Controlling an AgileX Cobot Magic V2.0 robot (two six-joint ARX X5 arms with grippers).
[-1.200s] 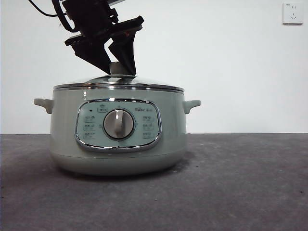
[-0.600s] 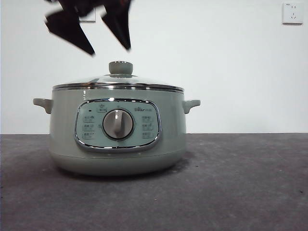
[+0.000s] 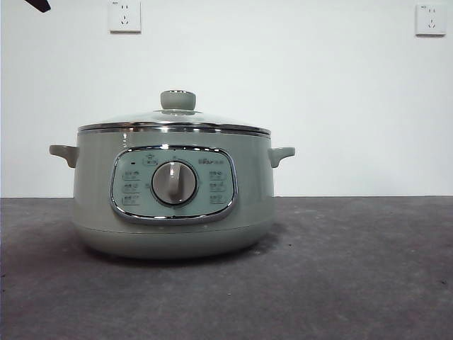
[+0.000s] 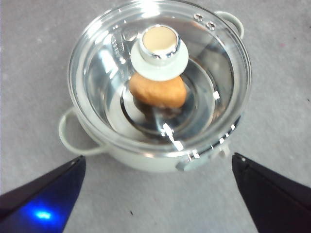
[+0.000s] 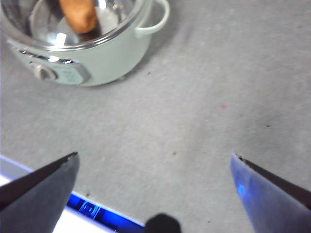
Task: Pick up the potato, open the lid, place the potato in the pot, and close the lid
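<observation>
1. Where it lies on the shiny floor inside the pot (image 3: 173, 202), the potato (image 4: 158, 91) shows orange-brown through the glass, just beneath the knob.
2. The lid (image 4: 160, 80) sits closed on the pot, its chrome rim seated level all round and its pale green knob upright at the centre.
3. The pot stands on the grey table (image 3: 354, 269), control panel and dial facing the front camera.
4. The left gripper (image 4: 158, 194) hovers high above the pot, jaws spread wide, grasping nothing.
5. The right gripper (image 5: 155, 189) hangs off to the pot's side above the table, jaws likewise apart and empty.
</observation>
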